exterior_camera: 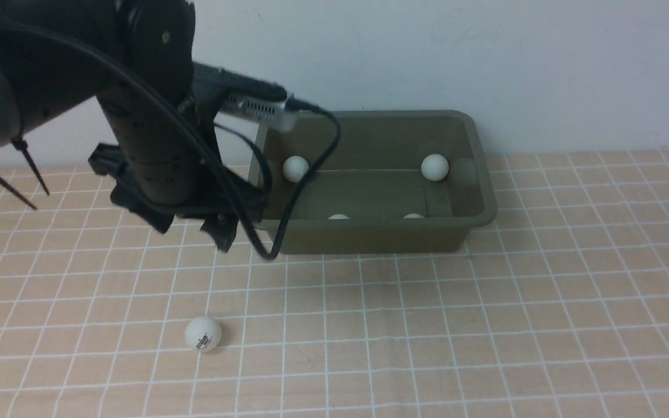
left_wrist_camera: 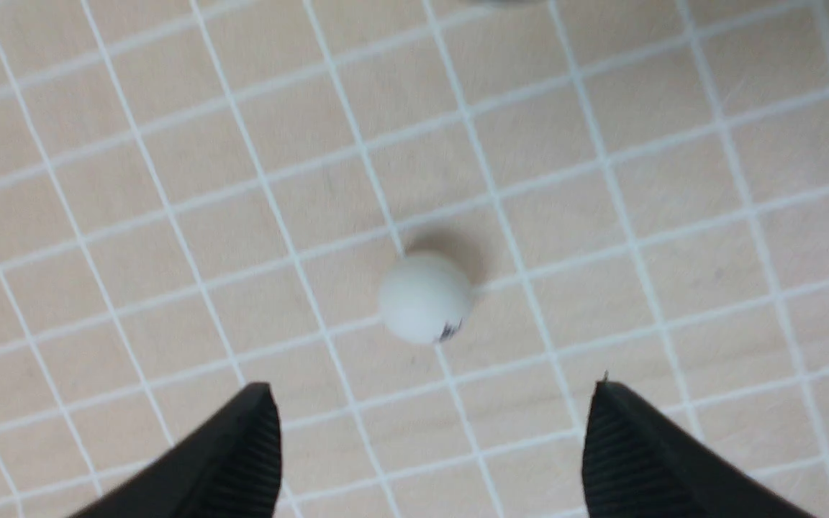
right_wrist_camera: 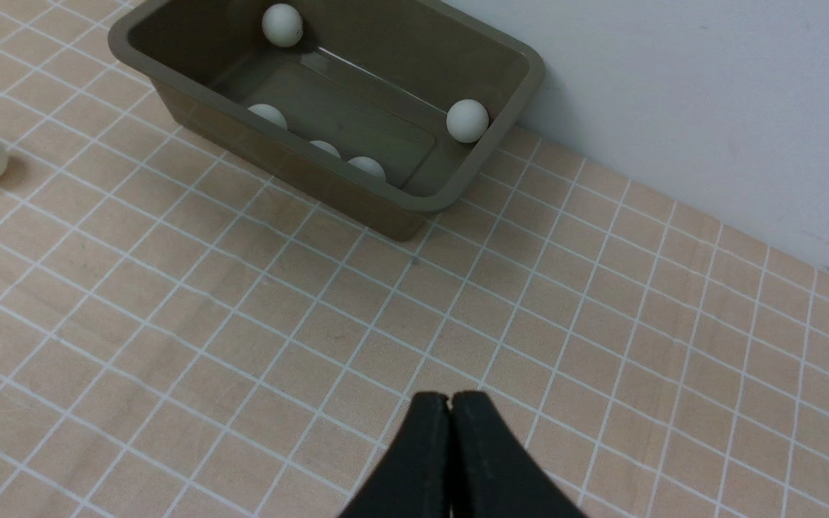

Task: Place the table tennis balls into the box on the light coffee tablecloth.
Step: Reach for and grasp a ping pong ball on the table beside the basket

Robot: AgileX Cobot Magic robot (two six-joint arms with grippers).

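Left wrist view puts the last loose ball [left_wrist_camera: 425,296] almost dead centre ahead of your left gripper [left_wrist_camera: 432,388], whose jaws are spread wide with nothing between them. In the front view it sits on the cloth [exterior_camera: 485,325], below that gripper and nearer you, well apart from the box [exterior_camera: 485,191] holding 5 other balls [right_wrist_camera: 468,119]. Your right gripper [right_wrist_camera: 450,403] is pressed together and farther off. A round ball needs no alignment, so a straight descent should do.
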